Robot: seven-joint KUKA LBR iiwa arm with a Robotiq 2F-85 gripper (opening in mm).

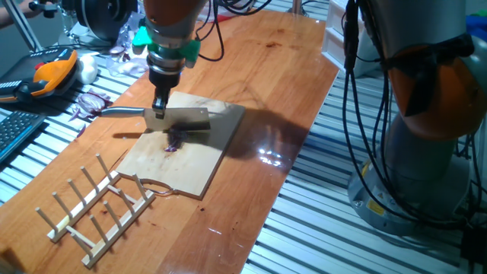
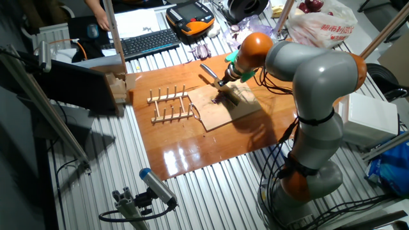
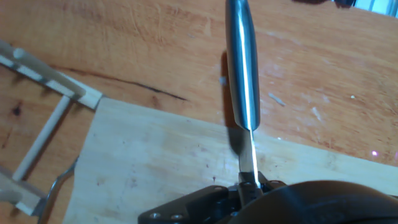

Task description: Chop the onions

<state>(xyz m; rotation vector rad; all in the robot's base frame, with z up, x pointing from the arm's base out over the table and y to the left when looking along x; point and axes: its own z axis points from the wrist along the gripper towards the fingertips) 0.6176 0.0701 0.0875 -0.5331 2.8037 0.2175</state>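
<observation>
Wooden rack [image 1: 95,207] lies beside the board [image 1: 179,156], apart from onions [image 1: 176,144].

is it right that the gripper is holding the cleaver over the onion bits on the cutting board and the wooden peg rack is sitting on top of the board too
Not quite. The gripper does hold the cleaver over the onion bits on the cutting board, but the wooden peg rack is not on the board. It stands beside it, on the table, as one fixed view shows.

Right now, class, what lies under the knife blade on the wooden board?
Under the knife, held by the gripper, small purple onion pieces lie on the wooden board. Whatever sits directly beneath the blade is covered; the hand view shows blade and bare board.
</observation>
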